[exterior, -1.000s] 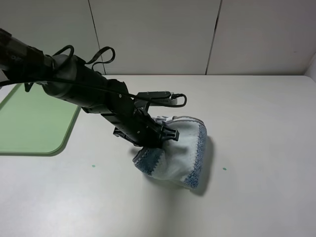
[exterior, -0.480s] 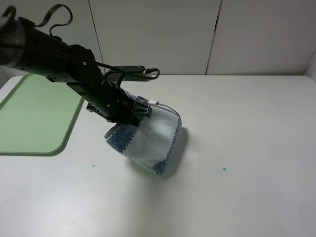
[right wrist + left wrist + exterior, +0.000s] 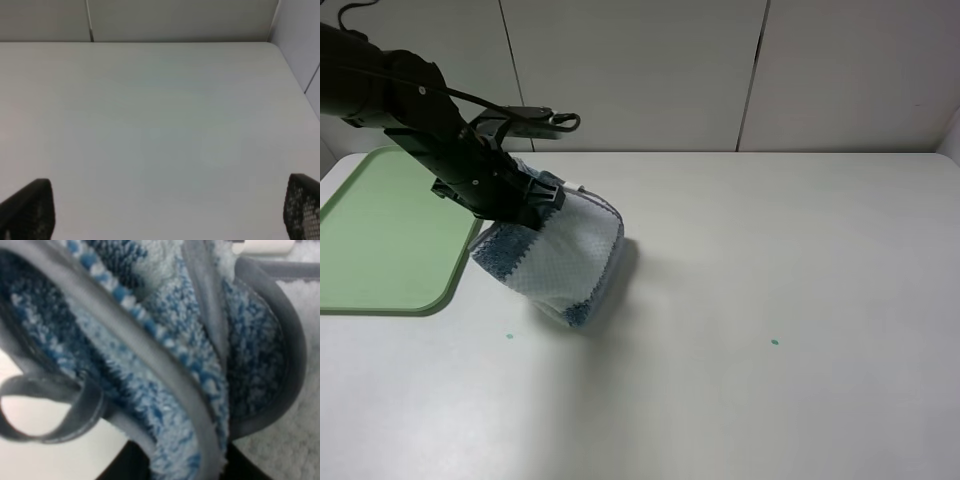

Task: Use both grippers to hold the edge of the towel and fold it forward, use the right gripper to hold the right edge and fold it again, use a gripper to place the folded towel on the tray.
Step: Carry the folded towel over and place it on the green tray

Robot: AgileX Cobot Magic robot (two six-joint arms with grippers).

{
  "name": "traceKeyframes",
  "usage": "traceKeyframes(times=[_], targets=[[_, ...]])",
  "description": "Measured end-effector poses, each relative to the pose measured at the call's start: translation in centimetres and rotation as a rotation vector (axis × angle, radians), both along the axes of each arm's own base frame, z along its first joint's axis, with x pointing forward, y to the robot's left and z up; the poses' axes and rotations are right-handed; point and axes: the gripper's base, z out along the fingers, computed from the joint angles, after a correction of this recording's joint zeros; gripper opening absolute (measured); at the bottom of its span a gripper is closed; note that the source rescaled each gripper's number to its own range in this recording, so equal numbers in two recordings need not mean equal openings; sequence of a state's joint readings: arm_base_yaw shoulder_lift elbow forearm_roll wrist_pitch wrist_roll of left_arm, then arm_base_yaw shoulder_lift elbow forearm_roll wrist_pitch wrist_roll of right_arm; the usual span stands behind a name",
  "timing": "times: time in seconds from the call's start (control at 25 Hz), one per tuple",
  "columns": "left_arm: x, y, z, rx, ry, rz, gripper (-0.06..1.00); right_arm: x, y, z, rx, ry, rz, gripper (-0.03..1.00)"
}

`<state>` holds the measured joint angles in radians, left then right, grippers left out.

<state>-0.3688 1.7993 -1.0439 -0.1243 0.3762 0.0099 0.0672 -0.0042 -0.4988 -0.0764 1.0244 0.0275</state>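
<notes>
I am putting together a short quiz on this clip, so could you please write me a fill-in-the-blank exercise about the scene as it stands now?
1. The folded towel is held by the ____ gripper.
2. The light green tray lies to the ____ of the towel in the exterior high view.
3. The right gripper holds ____; its fingers stand wide apart.
4. The towel is not yet on the ____.

Missing words: left; left; nothing; tray
</notes>
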Motion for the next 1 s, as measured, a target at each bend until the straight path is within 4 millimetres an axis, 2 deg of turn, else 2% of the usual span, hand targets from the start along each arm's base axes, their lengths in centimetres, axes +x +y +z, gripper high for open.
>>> traceKeyframes(times=[0.52,1.0], targets=[[1.9,6.8,0.0,0.070,-0.023,0.057,0.14,0.0,0.0,0.0,0.000,0.000,0.000,1.00],[1.8,12.2,1.5,0.137,-0.036,0.094,0.14,0.0,0.0,0.0,0.000,0.000,0.000,1.00]])
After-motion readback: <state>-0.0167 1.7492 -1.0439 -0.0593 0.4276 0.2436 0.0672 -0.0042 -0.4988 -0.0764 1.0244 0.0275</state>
